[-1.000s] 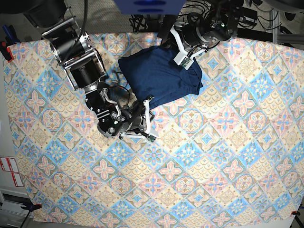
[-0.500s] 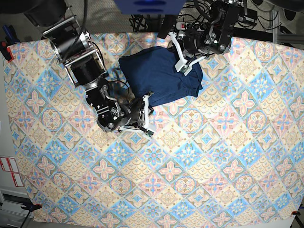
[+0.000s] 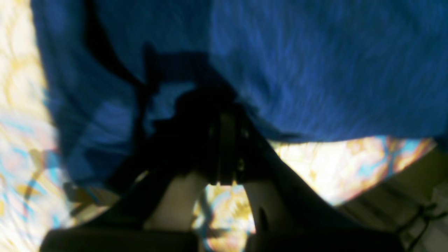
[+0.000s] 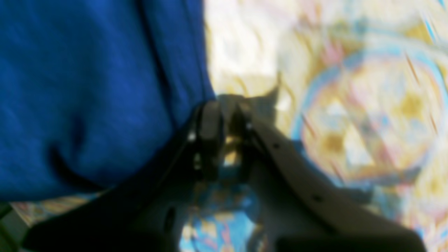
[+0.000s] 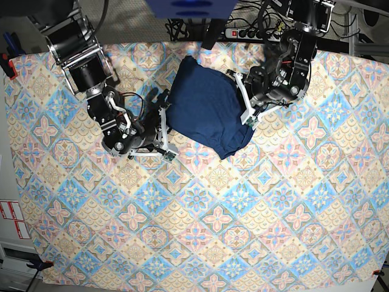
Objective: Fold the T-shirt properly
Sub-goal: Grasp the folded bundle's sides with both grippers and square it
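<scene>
The T-shirt [image 5: 206, 106] is a dark navy folded bundle lying slantwise at the back middle of the table. My left gripper [image 5: 245, 112] is at its right edge. In the left wrist view its dark fingers [image 3: 227, 115] are shut on the T-shirt [image 3: 315, 63], whose hem hangs lifted above the cloth. My right gripper [image 5: 165, 118] is at the shirt's left edge. In the right wrist view its fingers [image 4: 225, 112] stand nearly together, pinching the border of the T-shirt [image 4: 87, 87]. Both wrist views are blurred.
The pastel patterned tablecloth [image 5: 243, 213] covers the whole table. Cables and a power strip [image 5: 243, 30] lie beyond the back edge. Labelled paper [image 5: 12, 219] sits off the left side. Both arm bodies crowd the back of the table.
Both grippers moved with the shirt: the left one came forward along the right side, the right one shifted left and back. The bundle swung round and now lies slantwise.
</scene>
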